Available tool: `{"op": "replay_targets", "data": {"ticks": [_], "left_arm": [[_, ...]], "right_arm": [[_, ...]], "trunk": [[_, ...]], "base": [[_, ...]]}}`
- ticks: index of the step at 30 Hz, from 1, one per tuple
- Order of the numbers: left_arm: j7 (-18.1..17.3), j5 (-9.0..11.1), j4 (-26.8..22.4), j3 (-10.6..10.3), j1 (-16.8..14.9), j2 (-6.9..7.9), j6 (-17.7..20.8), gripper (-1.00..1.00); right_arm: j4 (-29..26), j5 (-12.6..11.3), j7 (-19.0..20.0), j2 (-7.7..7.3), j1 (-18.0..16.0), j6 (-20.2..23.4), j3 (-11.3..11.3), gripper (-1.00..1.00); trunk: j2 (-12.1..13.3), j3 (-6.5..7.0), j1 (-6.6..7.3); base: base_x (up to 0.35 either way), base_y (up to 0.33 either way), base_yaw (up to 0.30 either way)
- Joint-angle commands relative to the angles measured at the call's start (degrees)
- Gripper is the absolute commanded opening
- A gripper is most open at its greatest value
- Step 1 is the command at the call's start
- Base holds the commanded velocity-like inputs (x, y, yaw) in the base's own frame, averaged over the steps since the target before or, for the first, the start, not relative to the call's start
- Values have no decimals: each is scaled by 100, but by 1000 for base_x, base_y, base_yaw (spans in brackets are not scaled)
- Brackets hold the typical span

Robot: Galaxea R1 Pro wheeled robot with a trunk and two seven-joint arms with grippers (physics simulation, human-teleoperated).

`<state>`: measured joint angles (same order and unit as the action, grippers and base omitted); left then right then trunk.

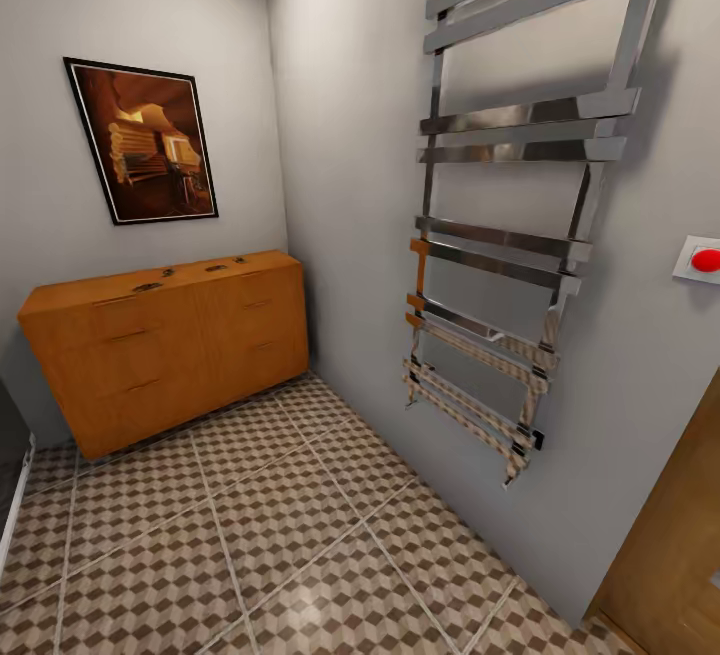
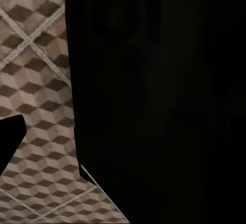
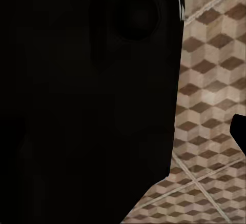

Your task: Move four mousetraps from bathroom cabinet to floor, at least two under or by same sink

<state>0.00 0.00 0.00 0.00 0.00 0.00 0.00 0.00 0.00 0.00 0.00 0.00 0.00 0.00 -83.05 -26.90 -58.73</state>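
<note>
1. Looking through the head camera, I am facing the cabinet, which is standing against the far wall in the corner under a framed picture. Small dark shapes are lying in a row on its top; I am taking them for the mousetraps, though they are too small to count for certain. They are sitting up there within reach from the front, so I am judging the next job is driving closer over the bathroom floor. A chrome towel rail is hanging on the right wall, beside a red button.

2. Checking the left wrist camera, I am seeing mostly a dark body with patterned tiles beyond; I cannot tell whether that pincer is open or closed.

3. Checking the right wrist camera, I am getting the same: dark bulk over floor tiles, likely because the arm is hanging tucked for travel. Its pincer state I cannot tell either.
</note>
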Motion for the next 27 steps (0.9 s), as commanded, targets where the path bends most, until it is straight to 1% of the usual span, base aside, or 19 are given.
{"op": "replay_targets", "data": {"ticks": [1,5,7,10,19,27], "left_arm": [[-8,5,-33,33,33,-19,-33,100],[-8,7,-43,39,35,-19,-92,100],[-12,8,-45,42,35,-21,-55,100],[-15,8,-53,43,35,-24,-53,100],[-25,9,-89,44,35,-26,-99,100],[-20,9,-348,44,35,-21,-112,100]], "right_arm": [[-33,17,-2,33,-34,-33,27,100],[-145,17,-1,157,-46,-156,28,100],[-140,17,-1,160,-45,-96,27,100],[-155,17,0,179,-46,-120,31,100],[-173,23,-15,198,-47,-407,41,100],[-175,26,-17,194,-47,-664,43,100]], "trunk": [[-3,-3,0],[-3,-3,0],[-3,-3,0],[-3,-3,0],[-3,-3,0],[-3,-3,0]], "base": [[0,0,0],[0,0,0],[0,0,0],[0,0,0],[0,0,0],[0,0,0]]}}
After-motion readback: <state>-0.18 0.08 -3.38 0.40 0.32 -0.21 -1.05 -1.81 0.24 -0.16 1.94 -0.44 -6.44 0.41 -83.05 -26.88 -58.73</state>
